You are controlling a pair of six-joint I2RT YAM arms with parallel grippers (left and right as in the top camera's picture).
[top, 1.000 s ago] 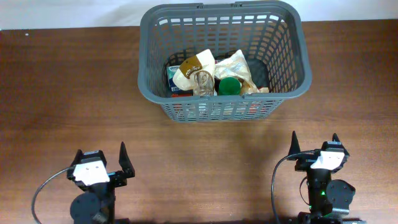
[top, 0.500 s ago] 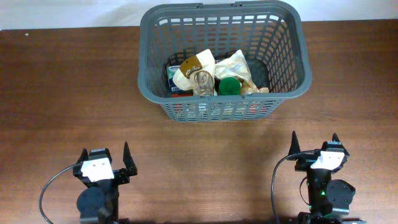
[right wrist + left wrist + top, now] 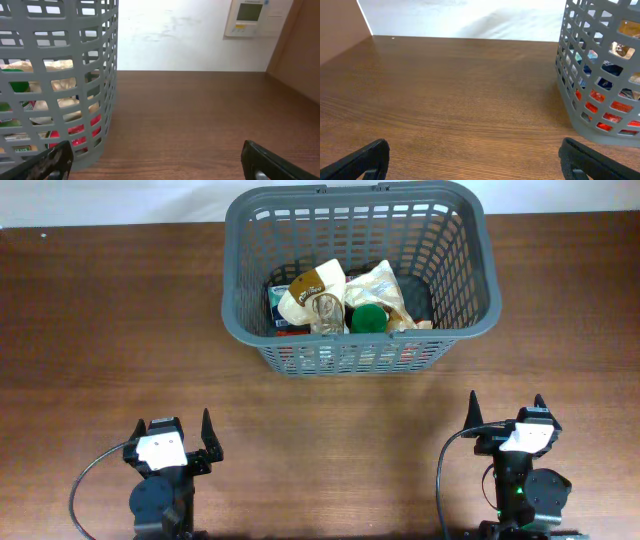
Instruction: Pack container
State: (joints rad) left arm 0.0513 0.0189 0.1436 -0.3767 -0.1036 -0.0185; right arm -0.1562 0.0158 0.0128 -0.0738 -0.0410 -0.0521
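The container (image 3: 462, 300), a dark grey slotted basket, stands at the back middle of the wooden table. Inside lie crumpled cream packets (image 3: 385, 285), a clear glass (image 3: 326, 313), a green lid (image 3: 368, 318) and blue and red packs. The basket wall (image 3: 600, 100) shows at the right in the left wrist view, and the same container (image 3: 55, 75) fills the left of the right wrist view. My left gripper (image 3: 172, 438) rests near the front left, open and empty. My right gripper (image 3: 506, 412) sits at the front right, open and empty. Both are well short of the basket.
A white wall runs behind the table's far edge. A wall-mounted control panel (image 3: 248, 17) hangs at the back right. Bare wood (image 3: 330, 440) lies between the two arms and in front of the basket.
The left arm has shifted slightly to the right and turned to face the basket more squarely. The right arm and the basket's contents have not moved.
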